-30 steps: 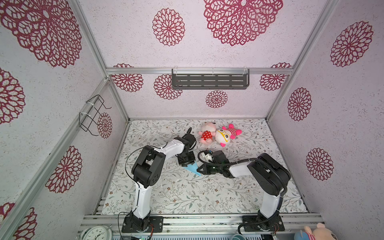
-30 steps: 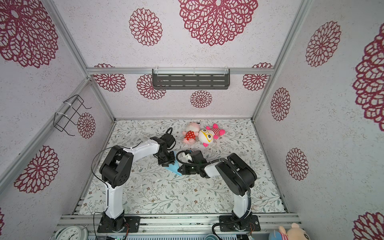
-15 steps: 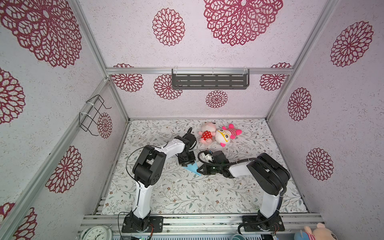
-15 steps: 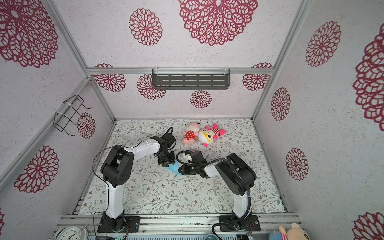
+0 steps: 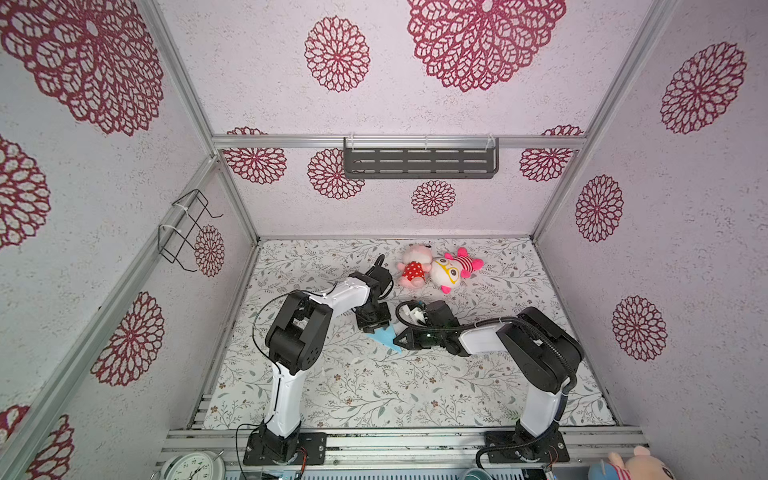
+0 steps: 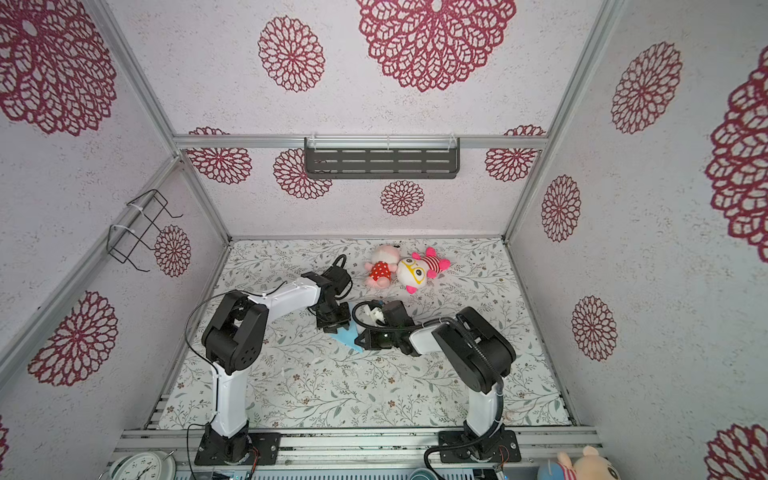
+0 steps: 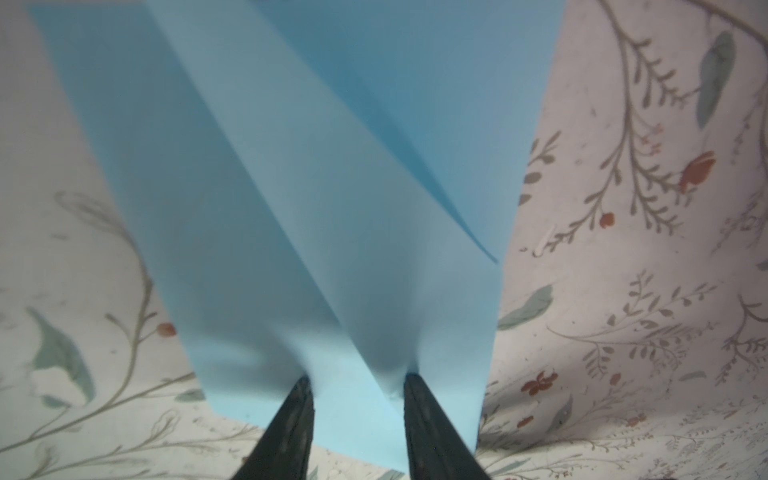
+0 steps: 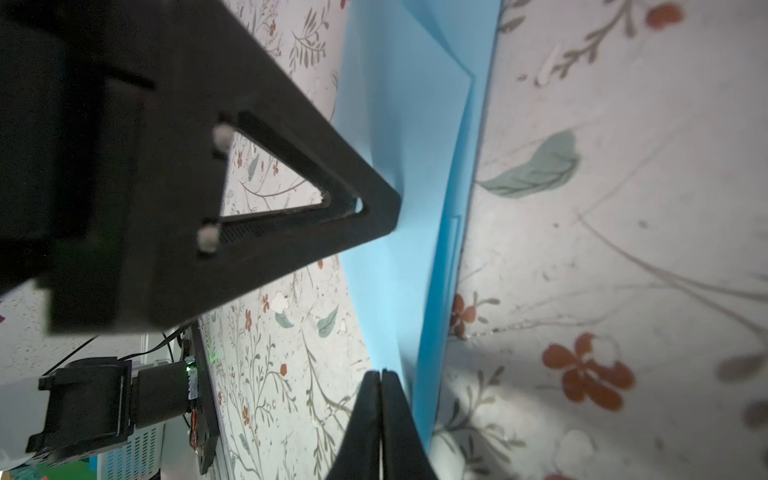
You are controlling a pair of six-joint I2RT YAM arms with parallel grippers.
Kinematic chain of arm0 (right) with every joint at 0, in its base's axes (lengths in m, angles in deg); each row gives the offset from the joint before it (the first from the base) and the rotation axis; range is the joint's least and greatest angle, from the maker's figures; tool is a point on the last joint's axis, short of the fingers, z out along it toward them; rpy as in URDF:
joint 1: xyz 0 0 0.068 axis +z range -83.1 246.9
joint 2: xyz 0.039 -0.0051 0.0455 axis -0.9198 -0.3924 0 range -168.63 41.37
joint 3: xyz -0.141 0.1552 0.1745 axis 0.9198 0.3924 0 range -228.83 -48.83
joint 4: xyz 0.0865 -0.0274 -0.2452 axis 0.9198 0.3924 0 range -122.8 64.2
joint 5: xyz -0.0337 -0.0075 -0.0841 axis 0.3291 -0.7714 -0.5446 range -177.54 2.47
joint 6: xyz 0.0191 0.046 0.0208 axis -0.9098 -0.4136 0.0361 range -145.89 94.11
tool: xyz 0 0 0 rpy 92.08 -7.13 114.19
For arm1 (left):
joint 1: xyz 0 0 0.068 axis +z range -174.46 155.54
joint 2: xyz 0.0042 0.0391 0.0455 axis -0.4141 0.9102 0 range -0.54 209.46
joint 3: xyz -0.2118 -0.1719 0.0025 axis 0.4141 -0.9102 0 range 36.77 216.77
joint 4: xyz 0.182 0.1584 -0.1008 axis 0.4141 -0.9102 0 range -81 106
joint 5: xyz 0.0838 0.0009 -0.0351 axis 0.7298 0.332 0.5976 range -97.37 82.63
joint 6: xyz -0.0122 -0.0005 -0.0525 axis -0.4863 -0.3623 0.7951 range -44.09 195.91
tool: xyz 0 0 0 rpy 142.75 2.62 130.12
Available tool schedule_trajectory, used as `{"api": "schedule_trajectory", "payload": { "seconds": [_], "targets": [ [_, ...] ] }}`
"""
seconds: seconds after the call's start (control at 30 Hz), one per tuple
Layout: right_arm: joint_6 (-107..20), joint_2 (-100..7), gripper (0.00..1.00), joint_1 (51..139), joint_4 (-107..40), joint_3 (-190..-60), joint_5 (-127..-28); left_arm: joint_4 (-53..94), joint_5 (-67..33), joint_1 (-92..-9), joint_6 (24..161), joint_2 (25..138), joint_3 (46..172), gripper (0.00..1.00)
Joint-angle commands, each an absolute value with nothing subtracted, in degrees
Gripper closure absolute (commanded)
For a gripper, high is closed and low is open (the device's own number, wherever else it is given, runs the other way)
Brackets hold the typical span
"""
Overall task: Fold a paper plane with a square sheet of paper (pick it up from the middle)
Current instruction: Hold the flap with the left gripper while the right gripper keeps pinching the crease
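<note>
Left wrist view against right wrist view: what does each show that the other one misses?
Only the left wrist view looks straight onto the light-blue paper, showing its folded flaps overlapping, with the left hand resting two spread fingertips on it. Only the right wrist view shows the right hand, fingertips closed together beside the paper's edge, and the left hand from the side, its tip on the paper, plus a small green light behind. Both show the blue paper lying on the flowered tablecloth.

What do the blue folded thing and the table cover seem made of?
Blue folded sheet: thin matte paper, holding sharp creases. Table cover: likely matte printed cloth or vinyl, floral pattern, slightly scuffed; can't tell which.
</note>
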State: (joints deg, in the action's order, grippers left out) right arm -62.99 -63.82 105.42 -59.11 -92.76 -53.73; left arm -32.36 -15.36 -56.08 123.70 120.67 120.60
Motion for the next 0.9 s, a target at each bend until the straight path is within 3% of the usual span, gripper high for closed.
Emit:
{"api": "schedule_trajectory", "payload": {
  "seconds": [0.0,0.3,0.87],
  "targets": [
    [-62.53,-60.2,0.91,105.13,-58.76,-92.25,-52.63,-28.71,-10.1,-56.48,122.34,138.47,112.7,0.6],
    [-60.18,-59.01,0.81,104.95,-54.84,-92.13,-57.61,-28.57,-10.29,-56.46,122.14,138.68,112.7,0.6],
    [-60.26,-62.81,0.94,105.06,-53.67,-92.77,-55.36,-28.62,-10.29,-56.44,121.97,140.45,112.97,0.6]
  ]
}}
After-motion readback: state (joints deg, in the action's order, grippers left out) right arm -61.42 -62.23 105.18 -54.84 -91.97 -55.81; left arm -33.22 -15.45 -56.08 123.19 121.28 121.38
